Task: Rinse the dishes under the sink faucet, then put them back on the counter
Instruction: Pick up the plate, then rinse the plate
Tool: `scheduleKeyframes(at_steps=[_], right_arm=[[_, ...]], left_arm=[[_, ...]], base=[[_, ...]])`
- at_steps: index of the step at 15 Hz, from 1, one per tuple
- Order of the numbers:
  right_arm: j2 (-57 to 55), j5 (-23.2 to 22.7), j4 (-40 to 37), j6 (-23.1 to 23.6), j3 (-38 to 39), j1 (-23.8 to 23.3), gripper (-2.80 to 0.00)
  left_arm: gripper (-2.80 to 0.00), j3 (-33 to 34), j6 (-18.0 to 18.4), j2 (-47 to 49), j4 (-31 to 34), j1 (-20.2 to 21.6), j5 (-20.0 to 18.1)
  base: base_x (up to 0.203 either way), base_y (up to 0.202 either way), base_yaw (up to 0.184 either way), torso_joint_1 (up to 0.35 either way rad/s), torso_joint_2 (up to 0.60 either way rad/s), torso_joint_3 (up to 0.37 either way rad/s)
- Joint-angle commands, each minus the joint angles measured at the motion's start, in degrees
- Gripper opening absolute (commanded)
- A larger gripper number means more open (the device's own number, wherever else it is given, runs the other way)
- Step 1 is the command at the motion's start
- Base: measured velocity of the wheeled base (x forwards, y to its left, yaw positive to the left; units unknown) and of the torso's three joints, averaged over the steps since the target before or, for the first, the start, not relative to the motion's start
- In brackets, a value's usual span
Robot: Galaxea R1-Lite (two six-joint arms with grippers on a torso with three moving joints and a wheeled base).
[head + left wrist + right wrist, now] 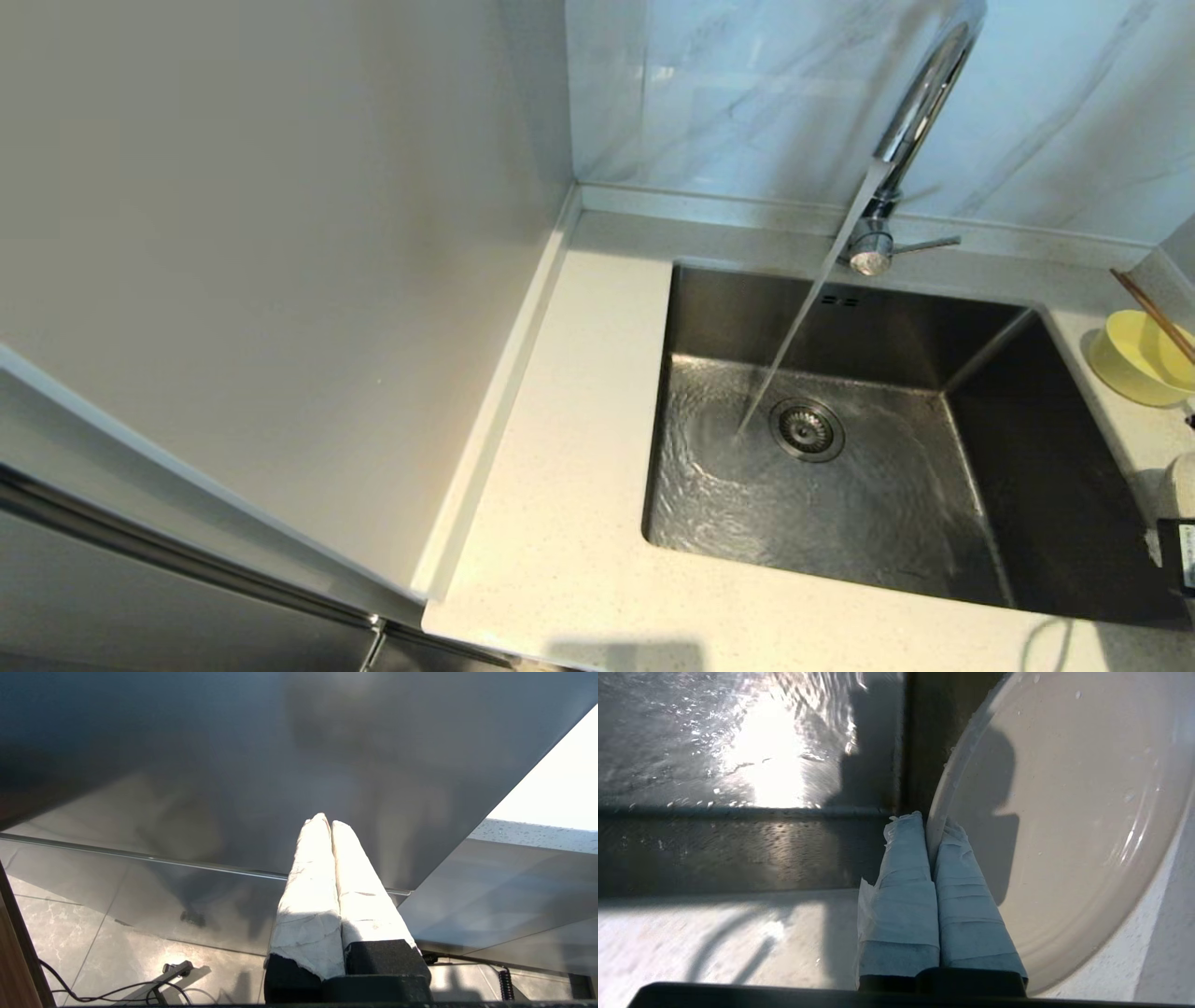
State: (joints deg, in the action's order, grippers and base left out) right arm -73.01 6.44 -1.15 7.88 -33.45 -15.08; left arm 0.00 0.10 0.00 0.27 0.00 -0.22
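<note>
The cream-white plate (pixel 1064 812) shows mainly in the right wrist view, wet with droplets. My right gripper (pixel 930 828) is shut on its rim, one finger on each face, over the counter (pixel 738 938) at the sink's edge. Water runs from the chrome faucet (pixel 920 103) into the steel sink (pixel 1027 448), landing beside the drain strainer (pixel 807 429). At the right on the counter (pixel 579 448) stands the pale-yellow bowl (pixel 1134 359) with brown chopsticks (pixel 1153 313) leaning in it. My left gripper (pixel 327 823) is shut on nothing, parked low in front of a grey cabinet face.
A tall beige panel (pixel 280 233) walls off the counter's left side. The grey-veined marble wall (pixel 728 93) rises behind the faucet. Its thin lever (pixel 924 245) points right. Cables lie on the tiled floor (pixel 117 994) below the left arm.
</note>
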Motion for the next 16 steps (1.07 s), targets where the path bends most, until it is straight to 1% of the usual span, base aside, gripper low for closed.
scheduleKeyframes(at_steps=[1, 3, 6, 8, 10, 12, 14, 16], right_arm=[[4.2, 0.0, 0.1, 1.3, 0.1, 3.5, -2.8], [6.3, 0.1, 0.1, 1.8, -0.3, 7.8, -2.8], [8.4, 0.1, 0.0, 2.1, -0.2, 12.7, -2.8], [9.8, -0.1, 0.0, 3.4, 0.0, 15.7, -2.8], [11.0, -0.1, 0.1, 4.6, -1.8, 18.3, -2.8], [11.4, -0.7, 0.1, 5.7, -3.6, 22.3, -2.8], [11.1, -2.5, 0.3, 7.2, -5.0, 24.5, -2.8], [9.6, -3.8, 0.3, 9.6, -5.3, 24.8, -2.8]], left_arm=[[-2.8, 0.0, 0.0, 0.0, 0.0, 0.0, 0.0], [-2.8, 0.0, 0.0, 0.0, 0.0, 0.0, 0.0], [-2.8, 0.0, 0.0, 0.0, 0.0, 0.0, 0.0], [-2.8, 0.0, 0.0, 0.0, 0.0, 0.0, 0.0], [-2.8, 0.0, 0.0, 0.0, 0.0, 0.0, 0.0], [-2.8, 0.0, 0.0, 0.0, 0.0, 0.0, 0.0], [-2.8, 0.0, 0.0, 0.0, 0.0, 0.0, 0.0], [-2.8, 0.0, 0.0, 0.0, 0.0, 0.0, 0.0]], base=[[0.0, 0.0, 0.0, 0.0, 0.0, 0.0], [0.0, 0.0, 0.0, 0.0, 0.0, 0.0], [0.0, 0.0, 0.0, 0.0, 0.0, 0.0], [0.0, 0.0, 0.0, 0.0, 0.0, 0.0], [0.0, 0.0, 0.0, 0.0, 0.0, 0.0], [0.0, 0.0, 0.0, 0.0, 0.0, 0.0], [0.0, 0.0, 0.0, 0.0, 0.0, 0.0], [0.0, 0.0, 0.0, 0.0, 0.0, 0.0]])
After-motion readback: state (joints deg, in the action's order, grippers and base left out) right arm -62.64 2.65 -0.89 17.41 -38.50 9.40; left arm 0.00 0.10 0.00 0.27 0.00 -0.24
